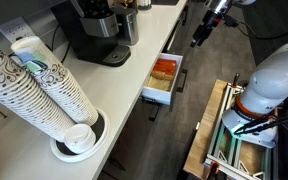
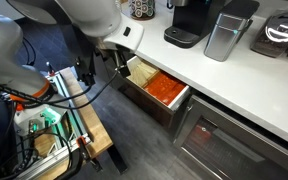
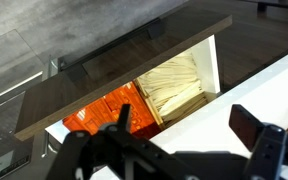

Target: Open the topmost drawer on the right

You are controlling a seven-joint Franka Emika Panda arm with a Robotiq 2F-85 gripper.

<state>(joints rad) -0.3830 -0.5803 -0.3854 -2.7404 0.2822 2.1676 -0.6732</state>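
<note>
The topmost drawer (image 1: 162, 82) stands pulled out from under the white counter in both exterior views (image 2: 156, 90). Its dark grey front (image 3: 124, 65) fills the upper part of the wrist view. Behind the front are white inner walls, orange-red items (image 3: 102, 112) and pale beige items (image 3: 174, 85). My gripper (image 1: 198, 36) hangs in the air beside the drawer front, apart from it, and also shows in an exterior view (image 2: 119, 62). In the wrist view its fingers (image 3: 184, 122) are spread wide over the counter edge with nothing between them.
On the counter (image 1: 124, 90) stand a black coffee machine (image 1: 96, 30) and stacks of paper cups (image 1: 44, 85). A metal canister (image 2: 224, 30) stands further along. A wooden frame cart (image 1: 219, 135) stands on the floor near the robot base. Dark cabinet fronts (image 2: 234, 145) sit below the counter.
</note>
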